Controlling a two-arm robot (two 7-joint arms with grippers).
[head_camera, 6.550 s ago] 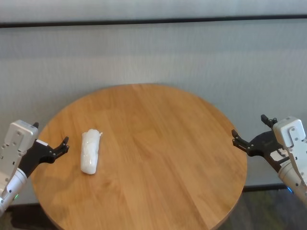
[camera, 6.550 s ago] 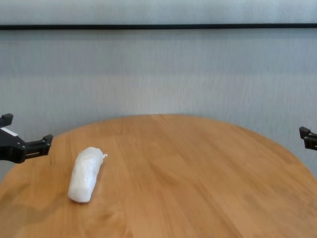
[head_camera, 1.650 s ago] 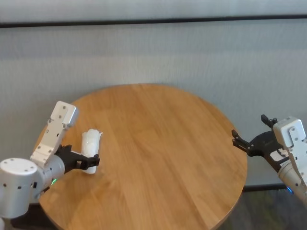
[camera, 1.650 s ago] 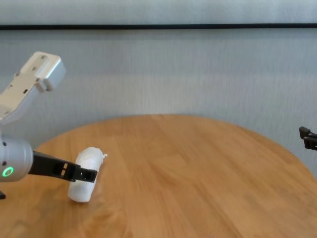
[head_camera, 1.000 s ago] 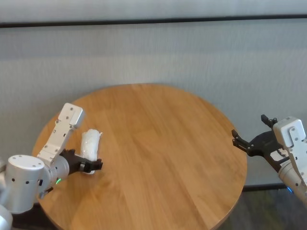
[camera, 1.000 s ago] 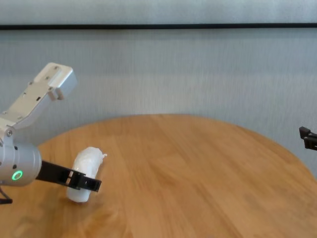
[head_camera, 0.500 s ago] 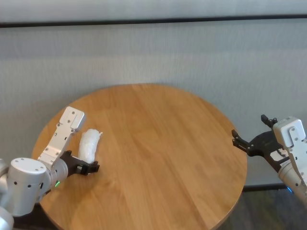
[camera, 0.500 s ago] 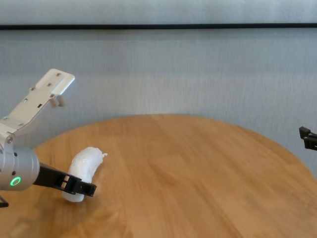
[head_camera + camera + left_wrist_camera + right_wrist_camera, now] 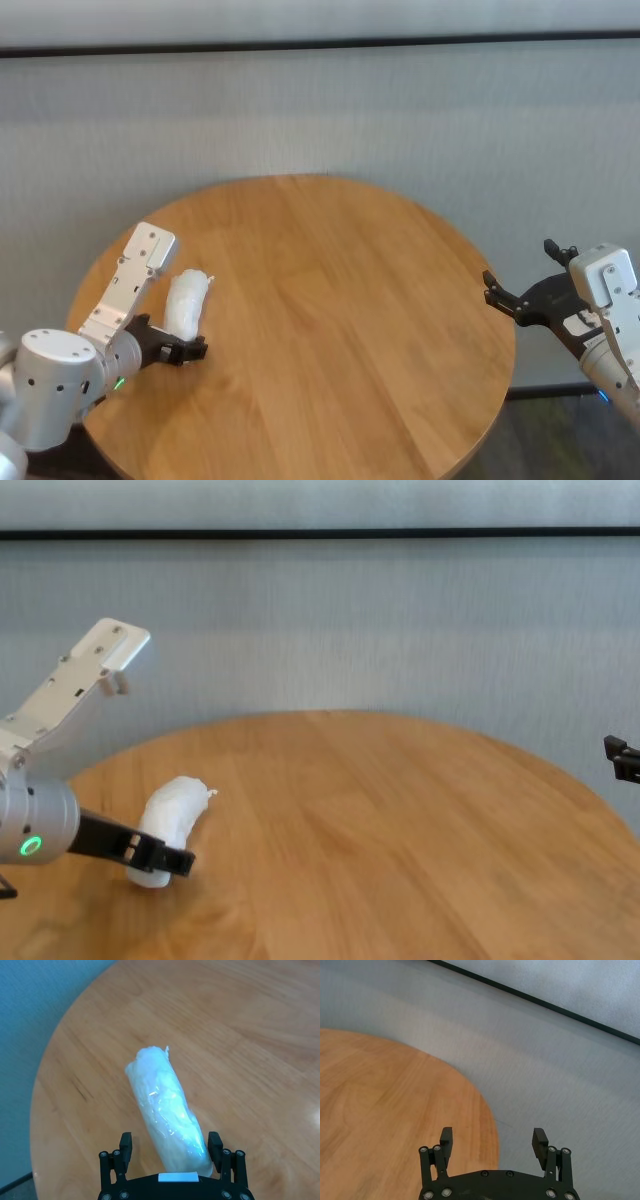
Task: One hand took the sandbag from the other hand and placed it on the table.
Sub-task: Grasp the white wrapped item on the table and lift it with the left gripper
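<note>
We see a round wood desk [image 9: 330,310] by a grey wall [image 9: 320,110]. Our left gripper [image 9: 170,1147] has fingers apart around the white bag [image 9: 167,1110]. Our right gripper [image 9: 492,1142] waits beside the desk, fingers apart.

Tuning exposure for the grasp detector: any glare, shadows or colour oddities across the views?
Left wrist view: small glare streaks on the sandbag's plastic wrap, a bright hotspot on the table at one edge, and a blue tint on the wall. Head view: soft shadow under the left gripper. Chest view: even, diffuse light. Right wrist view: the right gripper is sharp, no glare.
</note>
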